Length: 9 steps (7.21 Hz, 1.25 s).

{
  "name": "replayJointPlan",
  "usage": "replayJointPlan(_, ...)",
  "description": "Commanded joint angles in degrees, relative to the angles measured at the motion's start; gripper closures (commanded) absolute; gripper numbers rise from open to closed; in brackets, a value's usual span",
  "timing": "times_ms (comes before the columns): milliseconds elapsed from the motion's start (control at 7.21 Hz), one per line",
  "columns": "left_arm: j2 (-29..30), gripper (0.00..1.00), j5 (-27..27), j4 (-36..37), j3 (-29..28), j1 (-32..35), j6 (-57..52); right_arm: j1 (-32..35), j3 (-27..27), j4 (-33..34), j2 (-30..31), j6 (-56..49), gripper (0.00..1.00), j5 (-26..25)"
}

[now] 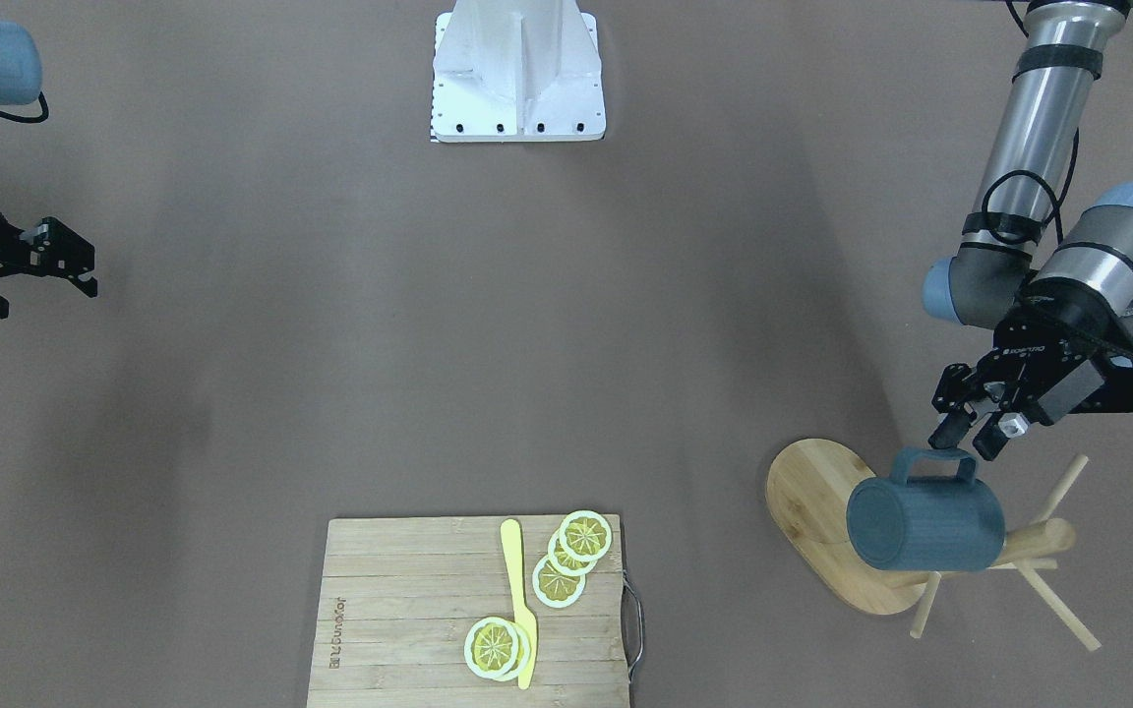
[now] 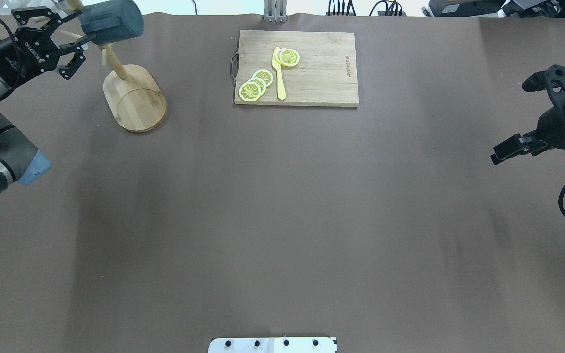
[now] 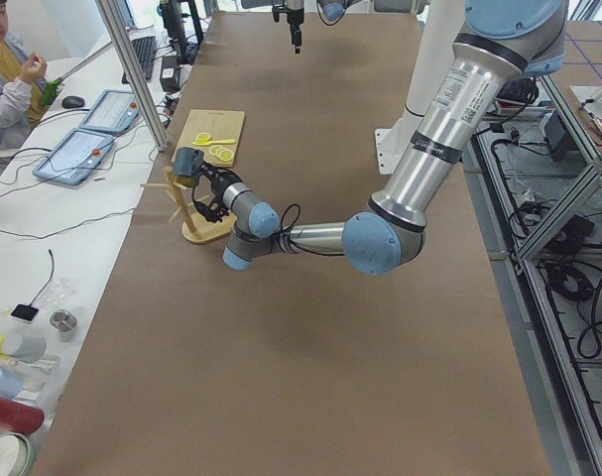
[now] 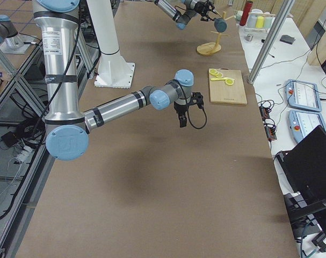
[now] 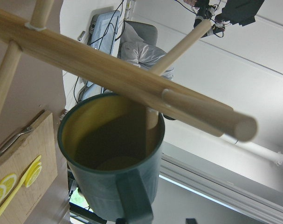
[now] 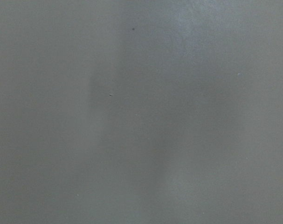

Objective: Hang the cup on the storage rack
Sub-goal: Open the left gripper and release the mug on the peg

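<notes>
The dark teal cup [image 1: 925, 526] lies on its side on the bamboo storage rack [image 1: 812, 501], bottom toward the front camera and handle toward the robot. In the left wrist view a thin peg [image 5: 152, 119] runs into the cup's yellow-olive mouth [image 5: 108, 186], below the thick post [image 5: 132, 79]. My left gripper [image 1: 963, 442] is open, with its fingers just beside the handle and not closed on it; overhead it [image 2: 74, 37] sits left of the cup [image 2: 113, 22]. My right gripper [image 2: 513, 120] is open and empty, far across the table.
A slatted wooden cutting board [image 2: 321, 68] with lemon slices [image 2: 255, 84] and a yellow knife [image 2: 279, 73] lies at the table's far edge, right of the rack's oval base [image 2: 135, 98]. The right wrist view shows only brown table.
</notes>
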State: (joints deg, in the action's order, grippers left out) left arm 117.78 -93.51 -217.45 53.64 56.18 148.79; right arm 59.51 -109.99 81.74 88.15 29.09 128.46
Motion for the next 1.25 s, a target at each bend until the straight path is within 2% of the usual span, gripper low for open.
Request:
replayJointPlan(0,-0.1,0.42,-0.1,0.0,0.1,0.4,0.1,0.1,-0.7,0.2,0.2,0.0,0.0,-0.1)
replayJointPlan(278,-1.3,0.28,-0.4,0.0,0.9,1.5,-0.5,0.2,-1.6,0.6,0.3,0.1,0.0,0.2)
replayJointPlan(416,-1.9,0.25,-0.4,0.0,1.6,2.0,-0.5,0.2,-1.6,0.6,0.3,0.2,0.0,0.7)
replayJointPlan(833,-5.7,0.24,-2.1,-0.1,4.9,3.1,-0.6,0.3,-1.5,0.6,0.3,0.1,0.0,0.7)
replayJointPlan(971,-7.7,0.24,-4.1,-0.1,5.9,4.3,-3.7,0.9,-1.3,0.7,0.3,0.0,0.0,0.7)
replayJointPlan(1110,-9.0,0.18,-8.0,0.0,6.4,5.9,-12.3,1.7,-1.2,0.7,0.6,-0.3,0.0,0.8)
